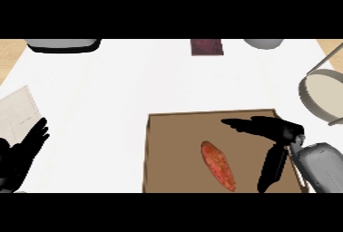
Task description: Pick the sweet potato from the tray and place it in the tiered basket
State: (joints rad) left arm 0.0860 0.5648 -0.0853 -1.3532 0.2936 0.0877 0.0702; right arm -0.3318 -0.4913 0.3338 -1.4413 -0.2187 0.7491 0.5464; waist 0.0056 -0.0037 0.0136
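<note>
At the lower middle, the sweet potato (pixel 218 166) on the tray (pixel 174 136) looked stiff; the right hand (pixel 271 136), released, should grasp its middle.

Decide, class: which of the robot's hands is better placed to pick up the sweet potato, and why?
Right. The right hand is open over the brown tray, just beside the sweet potato. The left hand rests open at the view's left edge, off the tray.

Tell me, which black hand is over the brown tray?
The right black hand, fingers open above the brown tray beside the orange sweet potato. The left black hand rests off it.
</note>
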